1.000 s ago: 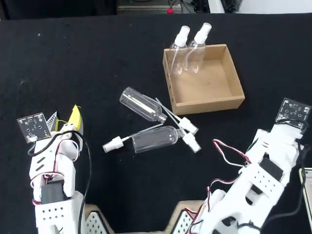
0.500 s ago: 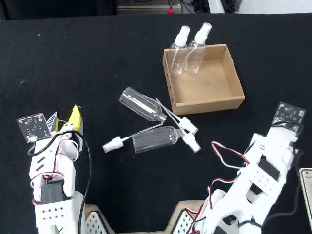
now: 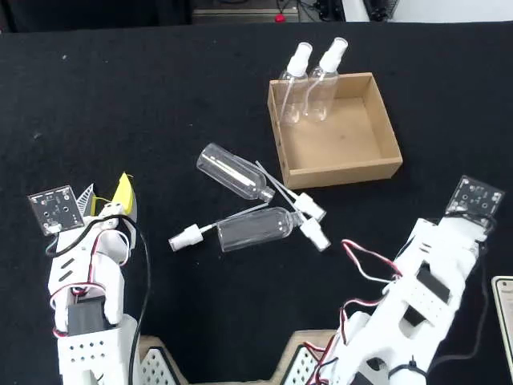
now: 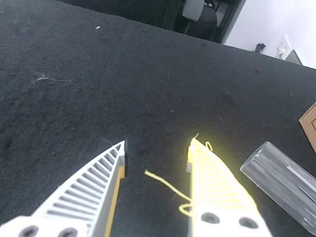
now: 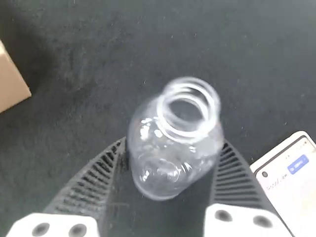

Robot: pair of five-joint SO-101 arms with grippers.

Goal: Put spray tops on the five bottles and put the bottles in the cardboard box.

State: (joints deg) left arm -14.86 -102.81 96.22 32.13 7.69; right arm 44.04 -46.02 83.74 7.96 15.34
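In the right wrist view, my right gripper (image 5: pixel 173 144) is closing on a clear bottle (image 5: pixel 173 133) with an open threaded neck and no top. The right arm (image 3: pixel 433 273) covers that bottle in the high view. My left gripper (image 4: pixel 157 145) is open over bare cloth at the near left (image 3: pixel 104 194). Two clear bottles lie mid-table, one (image 3: pixel 235 171) farther, one (image 3: pixel 256 227) nearer. Loose spray tops (image 3: pixel 186 237) (image 3: pixel 309 207) (image 3: pixel 315 234) lie beside them. The cardboard box (image 3: pixel 383 136) holds two topped bottles (image 3: pixel 292 84) (image 3: pixel 323 80) leaning on its far wall.
A phone (image 5: pixel 289 168) lies on the cloth near my right gripper, at the table's right edge (image 3: pixel 503 298). A corner of the box (image 5: pixel 12 86) shows in the right wrist view. The base of the farther lying bottle (image 4: pixel 281 180) sits beside my left gripper.
The right arm has come down a little. The left arm, lying bottles and box have not moved.
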